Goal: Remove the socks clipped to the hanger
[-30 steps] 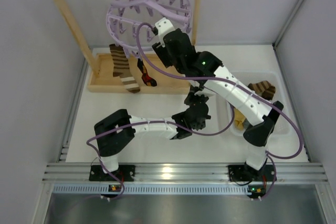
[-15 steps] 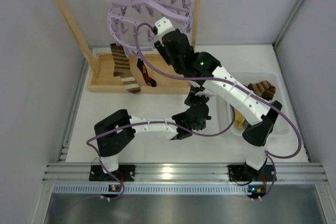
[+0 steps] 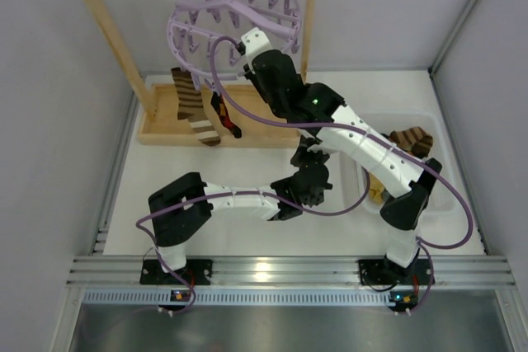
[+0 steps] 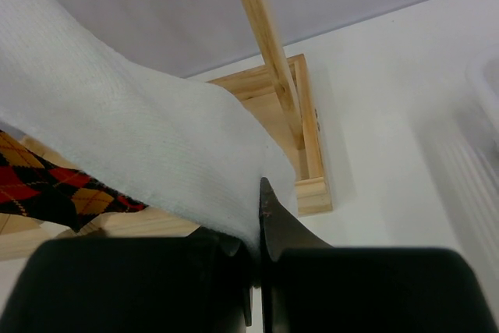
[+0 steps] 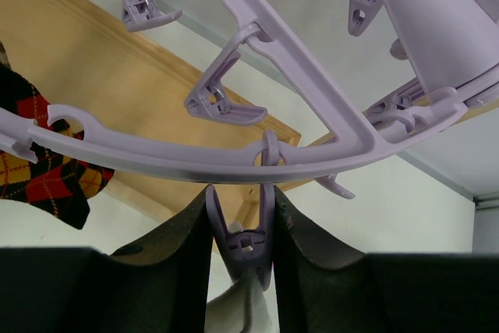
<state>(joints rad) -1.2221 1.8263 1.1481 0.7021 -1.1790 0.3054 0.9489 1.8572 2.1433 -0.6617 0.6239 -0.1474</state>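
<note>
The lilac hanger (image 3: 233,16) hangs from the wooden rack; its ring fills the right wrist view (image 5: 195,163). My right gripper (image 3: 247,45) (image 5: 242,193) is shut on one clip peg (image 5: 243,241), squeezing its arms; a white sock (image 5: 243,306) hangs from that peg. My left gripper (image 3: 304,154) (image 4: 257,212), lower down, is shut on the white sock (image 4: 140,138). A brown-and-cream striped sock (image 3: 191,106) and a black argyle sock (image 3: 224,117) (image 4: 47,185) (image 5: 43,165) hang clipped at the hanger's left side.
The wooden rack's base (image 3: 165,131) (image 4: 308,161) and upright posts (image 3: 309,22) stand behind the arms. A white tray (image 3: 441,172) at the right holds a brown sock (image 3: 412,139) and other socks (image 3: 377,189). Grey walls close in both sides.
My right gripper has stayed in place at the hanger. The hanger ring and the striped and argyle socks have swung a little to the left. The left arm has barely moved.
</note>
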